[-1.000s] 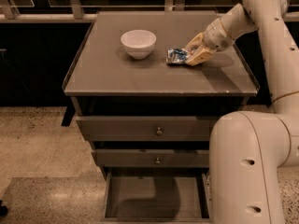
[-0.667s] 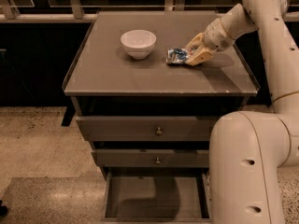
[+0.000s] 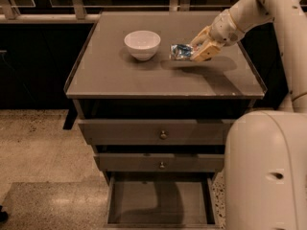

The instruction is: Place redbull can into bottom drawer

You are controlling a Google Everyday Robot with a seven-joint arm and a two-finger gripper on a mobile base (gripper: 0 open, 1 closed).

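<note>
redbull can (image 3: pixel 181 51): held just above the tabletop (image 3: pixel 120 78), long axis 9-to-3, at 9 o'clock from me
claw (image 3: pixel 197 49): mine, at the can's 3 o'clock end; gripping it
bottom drawer (image 3: pixel 158 202): open, toward 6 o'clock

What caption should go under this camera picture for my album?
Gripper at the redbull can beside the white bowl; bottom drawer open below.
</note>
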